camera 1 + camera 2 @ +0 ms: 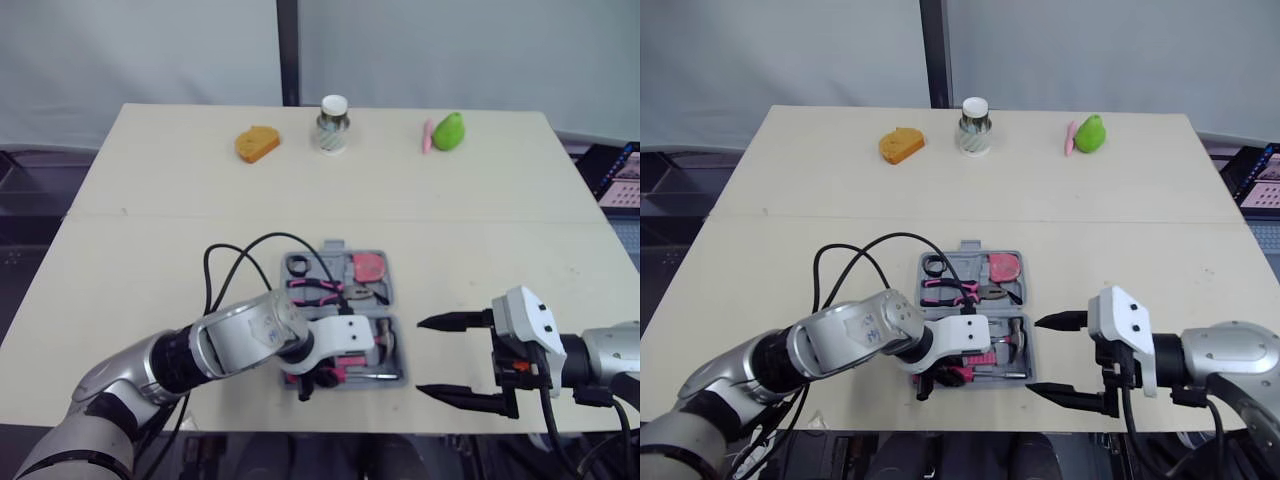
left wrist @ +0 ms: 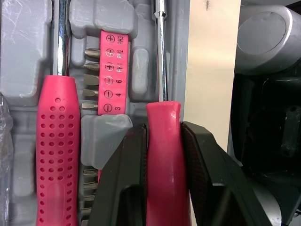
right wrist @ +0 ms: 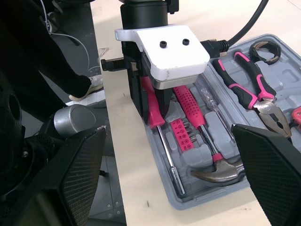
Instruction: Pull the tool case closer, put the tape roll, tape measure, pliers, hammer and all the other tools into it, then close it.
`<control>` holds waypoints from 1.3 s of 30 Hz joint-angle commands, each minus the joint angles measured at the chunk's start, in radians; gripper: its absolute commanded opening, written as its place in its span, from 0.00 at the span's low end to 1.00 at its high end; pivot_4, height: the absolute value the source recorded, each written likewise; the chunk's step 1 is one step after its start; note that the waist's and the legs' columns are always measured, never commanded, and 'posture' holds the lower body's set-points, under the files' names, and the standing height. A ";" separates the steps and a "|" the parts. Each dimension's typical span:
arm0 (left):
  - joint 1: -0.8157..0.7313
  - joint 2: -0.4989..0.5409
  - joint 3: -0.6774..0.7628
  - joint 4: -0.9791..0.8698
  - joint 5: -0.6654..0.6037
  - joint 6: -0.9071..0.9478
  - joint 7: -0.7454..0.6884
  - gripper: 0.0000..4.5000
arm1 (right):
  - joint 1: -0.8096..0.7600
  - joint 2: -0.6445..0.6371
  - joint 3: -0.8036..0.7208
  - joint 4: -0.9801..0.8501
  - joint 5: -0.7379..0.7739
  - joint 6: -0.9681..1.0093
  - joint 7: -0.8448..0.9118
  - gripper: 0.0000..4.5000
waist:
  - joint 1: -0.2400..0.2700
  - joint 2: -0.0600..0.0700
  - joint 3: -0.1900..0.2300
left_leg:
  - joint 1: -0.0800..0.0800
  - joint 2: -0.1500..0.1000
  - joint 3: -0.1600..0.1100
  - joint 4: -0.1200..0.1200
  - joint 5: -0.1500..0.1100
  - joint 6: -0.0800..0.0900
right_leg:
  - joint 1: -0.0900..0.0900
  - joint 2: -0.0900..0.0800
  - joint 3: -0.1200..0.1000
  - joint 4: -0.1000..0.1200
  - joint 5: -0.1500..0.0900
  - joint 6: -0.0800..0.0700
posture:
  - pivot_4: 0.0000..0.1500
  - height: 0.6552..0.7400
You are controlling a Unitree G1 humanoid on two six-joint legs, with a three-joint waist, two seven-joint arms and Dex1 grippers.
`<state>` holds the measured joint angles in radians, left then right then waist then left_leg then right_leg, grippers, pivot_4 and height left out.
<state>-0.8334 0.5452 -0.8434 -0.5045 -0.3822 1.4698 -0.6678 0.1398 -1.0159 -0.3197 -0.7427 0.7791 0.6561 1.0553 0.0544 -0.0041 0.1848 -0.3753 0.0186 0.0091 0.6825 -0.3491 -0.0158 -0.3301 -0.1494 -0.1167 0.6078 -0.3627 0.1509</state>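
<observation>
Left gripper (image 2: pixel 162 134): clamped on screwdriver (image 2: pixel 162 188), in case (image 2: pixel 23 47), near side.
Right gripper (image 1: pixel 420 356): fingers apart, empty, just right of case.
Case contents: pliers (image 1: pixel 318 291), hammer (image 3: pixel 221 167); lid open.
Far edge: jar (image 1: pixel 333 125), block (image 1: pixel 257 144), fruit (image 1: pixel 450 131).

The left arm (image 1: pixel 240 340) is clad in a rounded silver-grey metal shell bearing a small faint mark. Toward 8 o'clock it is followed by a black ribbed collar and a further grey segment. Thin black cables (image 1: pixel 235 250) are looped out from it toward 12 o'clock. A flat white plastic plate (image 3: pixel 171 47), fastened with two black screws (image 3: pixel 163 44), is mounted above the left gripper (image 2: pixel 163 136), whose black fingers (image 2: pixel 124 188) are lined with finely dotted pads.

The right arm (image 1: pixel 1230 355) is covered by a silver shell. An angular white housing (image 1: pixel 1125 330) is fitted at its 9 o'clock end, and a black cable (image 1: pixel 548 420) is routed toward 6 o'clock. The right gripper (image 1: pixel 1034 355) is formed of two tapered black fingers (image 3: pixel 77 174) with a fine mesh texture.
</observation>
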 commanded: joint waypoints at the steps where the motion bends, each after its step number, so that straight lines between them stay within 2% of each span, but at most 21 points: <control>1: -0.011 -0.001 0.000 -0.021 -0.010 -0.015 0.003 0.14 | 0.002 0.003 -0.026 -0.028 0.022 -0.008 -0.006 1.00 | 0.000 0.000 0.000 | 0.000 0.000 0.000 0.000 0.000 0.000 | 0.000 0.000 0.000 0.000 0.000 0.000 | 1.00 1.00; 4: -0.010 0.000 0.000 -0.020 -0.013 -0.017 0.006 0.14 | 0.000 0.004 -0.025 -0.027 0.022 -0.008 -0.007 1.00 | 0.000 0.000 0.000 | 0.000 0.000 0.000 0.000 0.000 0.000 | 0.000 0.000 0.000 0.000 0.000 0.000 | 1.00 1.00; 6: -0.010 0.000 0.001 -0.019 -0.014 -0.018 0.007 0.36 | -0.001 0.004 -0.024 -0.026 0.022 -0.008 -0.008 1.00 | 0.000 0.000 0.000 | 0.000 0.000 0.000 0.000 0.000 0.000 | 0.000 0.000 0.000 0.000 0.000 0.000 | 1.00 1.00; 7: -0.010 0.000 0.001 -0.019 -0.015 -0.018 0.007 0.42 | -0.002 0.004 -0.023 -0.025 0.022 -0.009 -0.008 1.00 | 0.000 0.000 0.000 | 0.000 0.000 0.000 0.000 0.000 0.000 | 0.000 0.000 0.000 0.000 0.000 0.000 | 1.00 1.00; 12: -0.012 0.005 0.003 -0.021 -0.019 -0.023 0.006 0.97 | -0.001 0.003 -0.022 -0.026 0.024 -0.009 -0.006 1.00 | 0.000 0.000 0.000 | 0.000 0.000 0.000 0.000 0.000 0.000 | 0.000 0.000 0.000 0.000 0.000 0.000 | 1.00 1.00; 20: 0.002 0.029 0.063 -0.056 -0.065 -0.030 -0.021 0.99 | -0.011 -0.002 -0.020 -0.024 0.041 -0.003 -0.003 1.00 | -0.001 0.000 0.000 | 0.000 0.000 0.000 0.001 0.000 0.000 | 0.000 0.000 0.000 0.001 0.000 0.000 | 1.00 1.00; 22: 0.034 0.086 0.131 -0.063 -0.071 -0.144 -0.068 0.99 | -0.017 -0.002 -0.025 -0.021 0.050 0.001 -0.006 1.00 | -0.002 0.000 0.000 | 0.000 0.000 0.000 0.001 0.000 0.000 | 0.000 0.000 0.001 0.001 0.000 0.000 | 1.00 1.00; 25: 0.121 0.166 0.219 -0.018 -0.017 -0.434 -0.128 0.99 | -0.022 -0.002 -0.032 -0.017 0.063 0.007 -0.010 1.00 | -0.004 0.000 0.000 | 0.001 0.000 0.000 0.000 0.000 0.000 | 0.000 0.000 0.000 0.001 0.000 -0.001 | 1.00 1.00; 28: 0.268 0.210 0.314 0.049 -0.001 -0.747 -0.229 0.80 | -0.018 -0.004 -0.039 -0.010 0.067 0.011 -0.010 1.00 | -0.004 0.001 -0.001 | 0.001 0.000 0.000 0.000 0.000 0.000 | 0.000 0.000 0.000 0.001 0.000 -0.001 | 1.00 1.00; 31: 0.400 0.202 0.362 0.095 -0.007 -0.931 -0.311 0.50 | -0.015 -0.006 -0.040 -0.004 0.064 0.013 -0.008 1.00 | -0.002 0.001 -0.001 | 0.001 0.000 0.001 0.000 0.000 0.000 | 0.000 0.000 0.000 0.001 0.000 -0.001 | 1.00 1.00; 35: 0.456 0.172 0.348 0.132 0.037 -1.010 -0.346 0.07 | -0.011 -0.009 -0.045 0.001 0.060 0.017 -0.005 1.00 | 0.009 0.001 -0.001 | 0.001 0.000 0.000 0.001 0.000 0.000 | 0.000 -0.001 0.000 0.002 0.000 -0.001 | 1.00 1.00; 36: 0.462 0.165 0.341 0.146 0.057 -1.024 -0.347 0.01 | -0.010 -0.009 -0.047 0.000 0.060 0.018 -0.006 1.00 | 0.010 0.001 -0.001 | 0.001 -0.001 0.000 0.002 0.000 0.000 | 0.001 -0.001 0.000 0.002 0.000 -0.001 | 1.00 1.00; 39: 0.470 0.128 0.325 0.191 0.115 -1.059 -0.333 0.01 | -0.008 -0.010 -0.055 -0.004 0.064 0.023 -0.008 1.00 | 0.006 0.001 -0.001 | 0.002 -0.001 0.000 0.001 0.000 0.000 | 0.001 -0.001 0.000 0.003 0.000 -0.001 | 1.00 1.00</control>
<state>-0.3765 0.6868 -0.5107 -0.3179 -0.2917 0.4393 -1.0014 0.1302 -1.0166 -0.3354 -0.7359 0.8238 0.6785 1.0467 0.0601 -0.0028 0.1840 -0.3736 0.0179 0.0096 0.6836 -0.3493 -0.0153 -0.3295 -0.1501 -0.1163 0.6104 -0.3630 0.1504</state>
